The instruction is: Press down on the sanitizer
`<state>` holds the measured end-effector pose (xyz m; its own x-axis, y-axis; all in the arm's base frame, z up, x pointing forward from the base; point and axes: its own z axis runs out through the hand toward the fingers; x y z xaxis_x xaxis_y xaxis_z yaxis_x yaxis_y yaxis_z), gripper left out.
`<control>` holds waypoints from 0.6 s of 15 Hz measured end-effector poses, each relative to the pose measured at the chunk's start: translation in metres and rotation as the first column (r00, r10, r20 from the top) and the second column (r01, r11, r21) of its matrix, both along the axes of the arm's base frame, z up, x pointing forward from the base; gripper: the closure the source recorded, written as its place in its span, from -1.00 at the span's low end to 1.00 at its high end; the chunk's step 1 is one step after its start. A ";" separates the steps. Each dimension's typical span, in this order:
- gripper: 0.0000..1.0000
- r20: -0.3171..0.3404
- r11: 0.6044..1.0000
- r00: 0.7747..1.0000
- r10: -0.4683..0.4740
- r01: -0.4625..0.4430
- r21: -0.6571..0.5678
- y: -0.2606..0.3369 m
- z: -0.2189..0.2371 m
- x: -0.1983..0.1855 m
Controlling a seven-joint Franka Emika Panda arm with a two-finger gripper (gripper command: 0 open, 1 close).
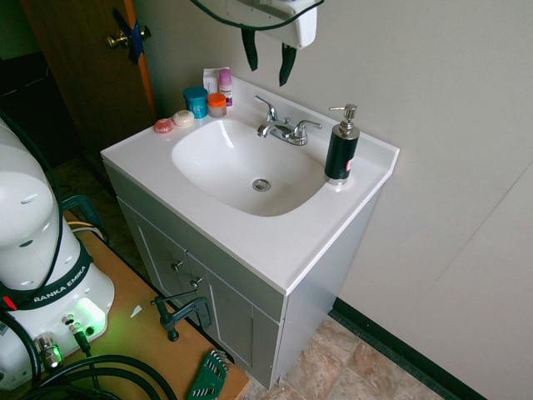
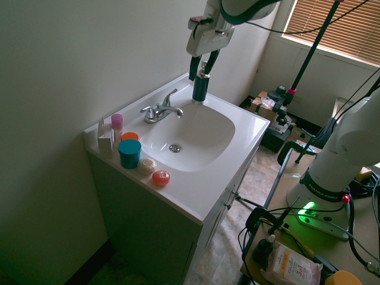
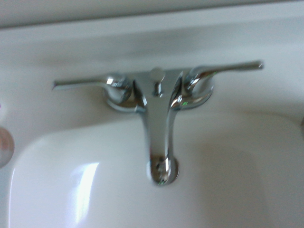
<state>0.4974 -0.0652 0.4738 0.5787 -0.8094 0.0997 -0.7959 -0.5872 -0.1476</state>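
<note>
The sanitizer (image 1: 341, 150), a black pump bottle with a silver head and spout, stands upright on the back right corner of the white vanity top (image 1: 283, 242), beside the wall. In the second exterior view the sanitizer (image 2: 200, 90) shows just below and behind the fingers. My gripper (image 1: 268, 58) hangs high above the faucet, left of the bottle and well above its pump head. Its dark fingers (image 1: 249, 48) are spread apart with nothing between them, so my gripper (image 2: 203, 62) is open. The wrist view shows only the faucet, not the bottle.
A chrome faucet (image 1: 283, 129) with two levers sits behind the basin (image 1: 241, 167); the wrist view looks down on the faucet (image 3: 159, 118). A teal cup (image 1: 196, 102), an orange-lidded jar (image 1: 217, 104), a pink-capped bottle (image 1: 225, 83) and a pink soap (image 1: 164, 126) crowd the back left. The wall stands close behind.
</note>
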 end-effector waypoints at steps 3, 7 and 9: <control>1.00 0.013 0.999 0.999 -0.042 0.042 0.011 -0.029 0.023 0.027; 1.00 0.018 0.995 0.996 -0.092 0.091 0.027 -0.063 0.030 0.042; 1.00 0.014 0.992 0.993 -0.117 0.117 0.039 -0.085 0.026 0.042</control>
